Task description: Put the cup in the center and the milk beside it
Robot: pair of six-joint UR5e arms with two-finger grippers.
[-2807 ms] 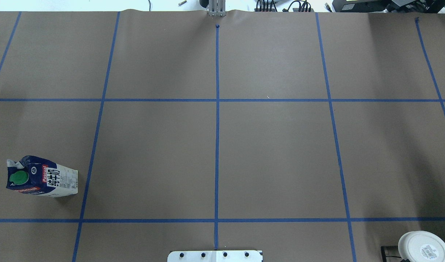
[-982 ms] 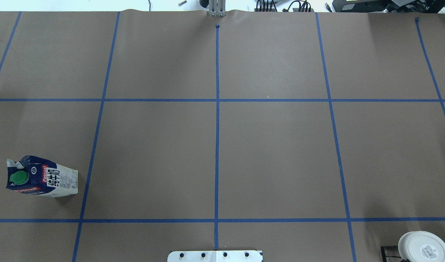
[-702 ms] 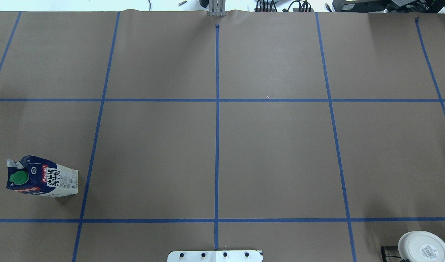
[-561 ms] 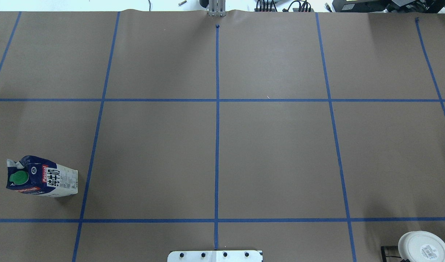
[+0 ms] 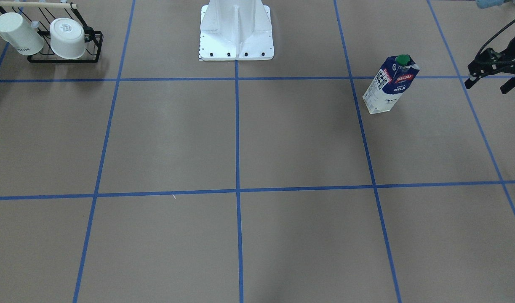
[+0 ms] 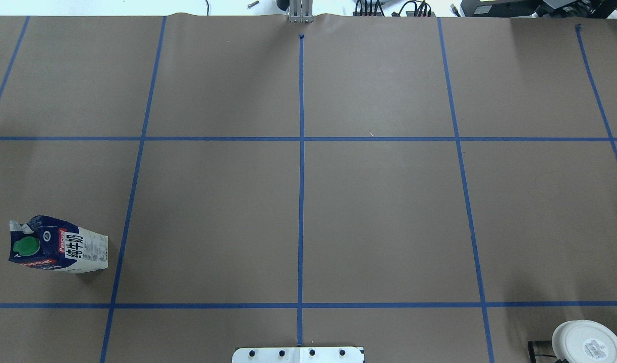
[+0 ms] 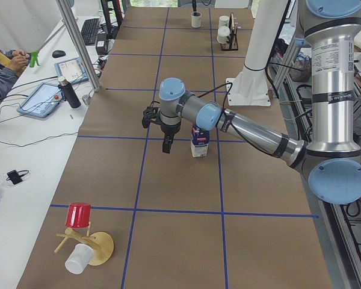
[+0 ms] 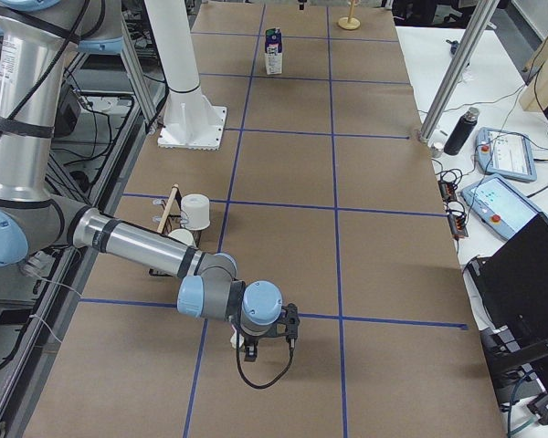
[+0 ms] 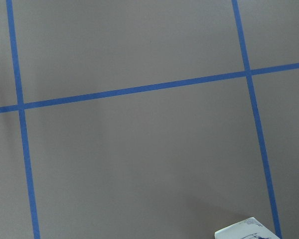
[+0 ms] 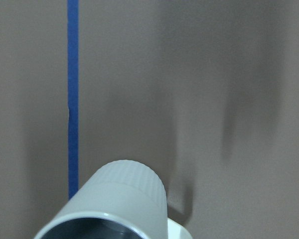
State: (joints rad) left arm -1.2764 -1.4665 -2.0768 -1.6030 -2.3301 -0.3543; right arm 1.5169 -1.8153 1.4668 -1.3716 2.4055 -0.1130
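The milk (image 5: pixel 390 84) is a dark-blue and white carton with a green cap. It stands upright on the robot's left side of the table, and also shows in the overhead view (image 6: pixel 58 245), the exterior left view (image 7: pixel 199 137) and the exterior right view (image 8: pixel 273 50). My left gripper (image 5: pixel 488 85) hangs open and empty, apart from the carton on its inner side. The cup (image 10: pixel 122 199) is white and ribbed with a dark grey inside. It fills the bottom of the right wrist view, close under the camera. My right gripper (image 8: pixel 265 342) is low at the table's right end; I cannot tell if it is open or shut.
A black wire rack (image 5: pixel 89 46) holds two white mugs (image 5: pixel 65 38) near the robot's right. The white robot base (image 5: pixel 236 33) stands at mid-table. A red cup on a wooden stand (image 7: pixel 78 215) sits at the left end, and a dark bottle (image 7: pixel 65 91) stands beyond the table's middle, across from the robot base.
A dark bit at the overhead view's right edge, seen 2.8 s ago, has left that view. The carton and the rack have not moved.
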